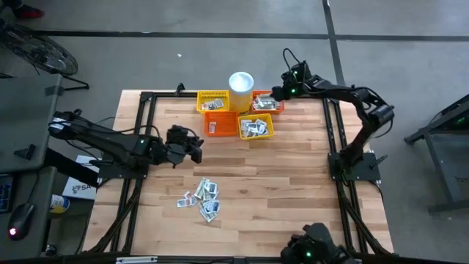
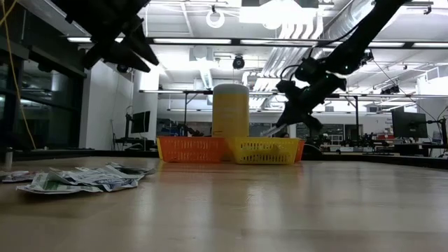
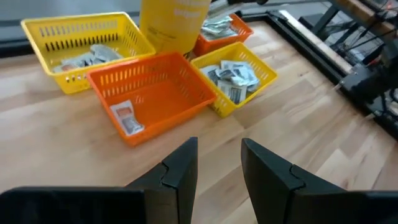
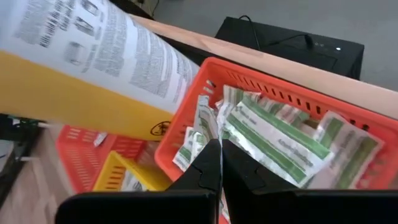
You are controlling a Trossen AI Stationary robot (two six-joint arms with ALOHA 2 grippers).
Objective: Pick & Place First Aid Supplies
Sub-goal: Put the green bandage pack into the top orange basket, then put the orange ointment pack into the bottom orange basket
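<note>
A loose pile of first aid supplies (image 1: 204,196), white and green sachets, lies flat on the wooden table near its front. More sachets fill four small baskets at the far middle. My right gripper (image 4: 219,144) is shut over the far right orange basket (image 4: 261,78), which holds green-striped sachets, with one white-green sachet (image 4: 204,124) at its fingertips. My left gripper (image 3: 219,168) hangs open above the table to the left of the baskets (image 1: 194,147), with nothing between its fingers. It points at the near orange basket (image 3: 149,93), where one sachet (image 3: 127,118) lies. My right gripper pinches one edge of the white-green sachet (image 4: 210,138) at its fingertips, slanting down from the table's right. The sachet stands on edge just beyond the fingers, its lower part among the packets in the orange basket. The shut fingers hide how much of it they cover.
A white and yellow cylindrical cup (image 1: 241,82) stands at the far side between the baskets, close beside my right gripper. Two yellow baskets (image 1: 212,101) (image 1: 255,126) hold grey-white sachets. Black frame rails (image 1: 143,117) run along the table's left and right sides.
</note>
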